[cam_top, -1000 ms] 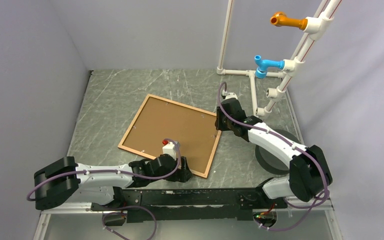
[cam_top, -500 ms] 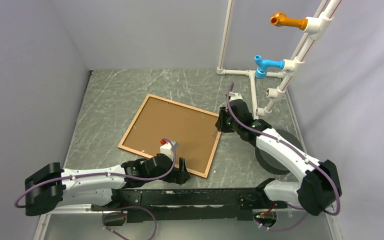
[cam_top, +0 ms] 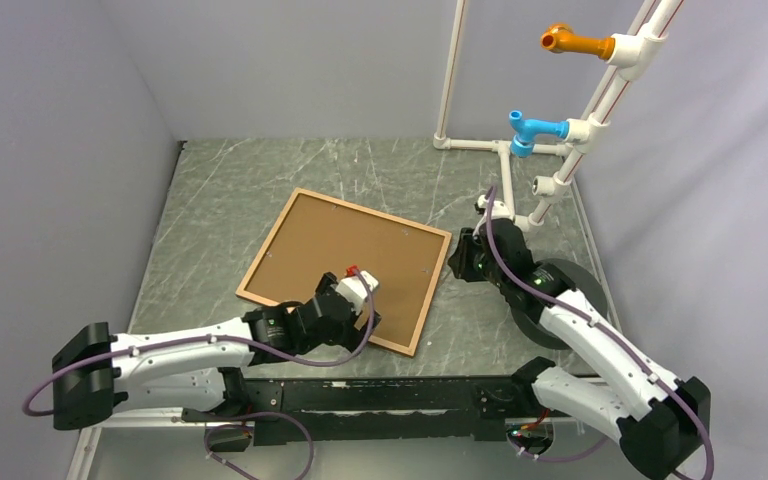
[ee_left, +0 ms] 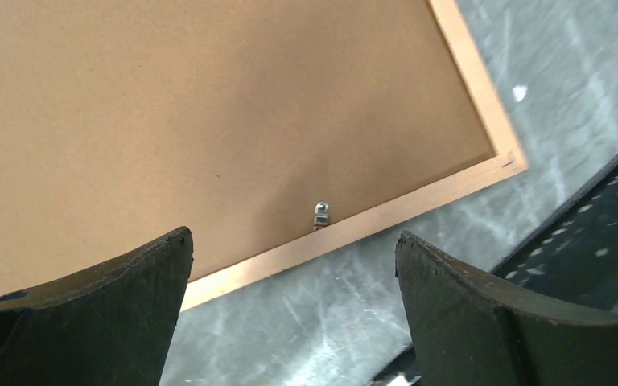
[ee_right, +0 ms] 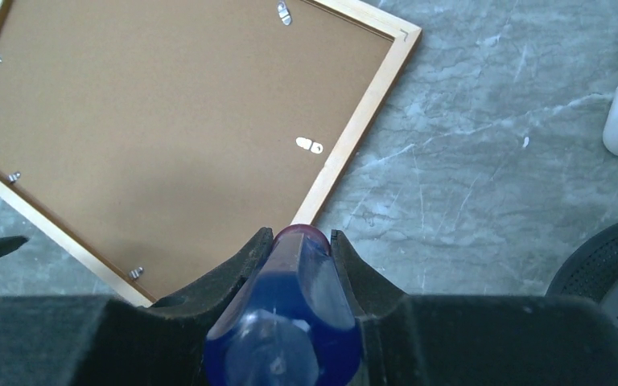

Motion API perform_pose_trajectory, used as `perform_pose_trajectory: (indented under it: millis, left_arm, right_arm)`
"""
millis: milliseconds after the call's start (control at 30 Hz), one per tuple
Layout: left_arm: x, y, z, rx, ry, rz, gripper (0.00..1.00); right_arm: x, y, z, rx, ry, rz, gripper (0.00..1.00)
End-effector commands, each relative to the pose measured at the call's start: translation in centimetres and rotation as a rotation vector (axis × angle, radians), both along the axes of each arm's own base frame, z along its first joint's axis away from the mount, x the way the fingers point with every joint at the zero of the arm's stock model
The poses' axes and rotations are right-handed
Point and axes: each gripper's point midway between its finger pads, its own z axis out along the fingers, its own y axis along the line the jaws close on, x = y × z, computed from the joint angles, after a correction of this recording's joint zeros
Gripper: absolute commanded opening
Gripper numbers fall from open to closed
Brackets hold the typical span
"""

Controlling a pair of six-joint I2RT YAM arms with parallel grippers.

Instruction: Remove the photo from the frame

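The frame [cam_top: 268, 240] lies face down on the table, its thin wood border around the photo's plain light-brown backing board [cam_top: 345, 250]; the picture side is hidden. My left gripper [cam_top: 358, 312] hovers open and empty over the frame's near edge [ee_left: 386, 215], beside a small metal clip [ee_left: 320, 213]. My right gripper [cam_top: 462, 262] is just off the frame's right edge [ee_right: 354, 129], shut on a translucent blue tool handle [ee_right: 290, 322]. Several metal clips, such as one by the right edge [ee_right: 310, 145], sit on the board [ee_right: 169, 121].
A white pipe rack [cam_top: 505, 175] with a blue fitting [cam_top: 532, 130] and an orange fitting [cam_top: 575, 42] stands at the back right. A black round disc [cam_top: 550, 305] lies under my right arm. A black rail [cam_top: 410, 395] runs along the near edge.
My right gripper has drawn back to the right, off the frame's right edge, still holding the blue handle. My left gripper has moved forward and up over the frame's near edge.
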Motion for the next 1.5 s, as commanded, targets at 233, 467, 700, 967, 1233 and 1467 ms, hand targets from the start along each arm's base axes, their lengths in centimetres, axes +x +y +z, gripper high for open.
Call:
perform_pose_trajectory:
  millis: [233,467,700,967,1233,1467]
  left_arm:
    - [0.1,-1.5,-4.4,0.2,-0.066,-0.236,0.98]
    - [-0.8,-2.0,-7.5,0.19,0.034,-0.25,0.97]
    - [-0.9,-1.7,-10.6,0.274,0.133,-0.197,0.83]
    - [-0.4,-1.8,-11.9,0.264,0.166,-0.057,0.53]
    - [0.4,-3.3,-11.4,0.197,0.175,0.022,0.28]
    - [2.7,-6.3,-10.5,0.129,0.169,0.108,0.18]
  right_arm:
    - [-1.4,-0.7,1.9,0.045,-0.072,0.013,0.0]
    - [-1.9,-0.7,2.3,0.055,-0.082,0.032,0.0]
    - [-2.0,-0.3,2.3,0.082,-0.086,0.043,0.0]
    - [-1.6,0.6,2.4,0.065,-0.051,0.093,0.0]
    - [-1.6,0.3,3.0,0.061,-0.057,0.069,0.0]
    - [-1.4,1.2,3.3,0.081,-0.027,0.094,0.0]
